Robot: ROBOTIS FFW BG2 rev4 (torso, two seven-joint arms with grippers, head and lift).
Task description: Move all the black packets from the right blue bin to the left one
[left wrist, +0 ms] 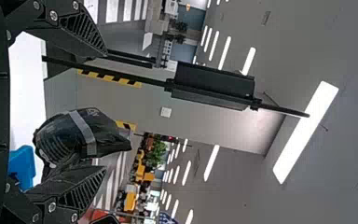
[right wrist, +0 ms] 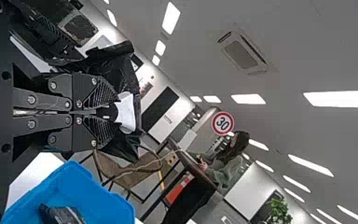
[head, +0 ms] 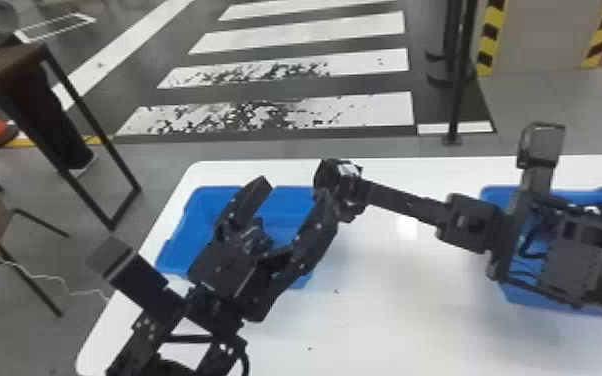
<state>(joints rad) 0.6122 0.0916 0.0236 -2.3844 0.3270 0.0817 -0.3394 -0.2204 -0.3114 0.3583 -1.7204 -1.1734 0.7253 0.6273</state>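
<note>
In the head view my left gripper (head: pixel 295 190) stands open over the left blue bin (head: pixel 192 220). My right gripper (head: pixel 360 192) reaches across from the right, shut on a black packet (head: pixel 332 175) beside the left gripper's right-hand fingertip. The left wrist view has the packet (left wrist: pixel 91 135) close to one finger of the open left gripper (left wrist: pixel 105 112), with a wide gap to the other. In the right wrist view the right gripper (right wrist: pixel 117 109) pinches the packet (right wrist: pixel 121 79) by its white label; another dark packet (right wrist: pixel 63 214) lies in the left bin (right wrist: pixel 70 179).
The right blue bin (head: pixel 527 297) stands beneath the right arm, which covers much of it. Both bins are on a white table (head: pixel 390 320). Beyond the table's far edge are a black post (head: pixel 457 90) and a dark desk (head: pixel 10 65) at the left.
</note>
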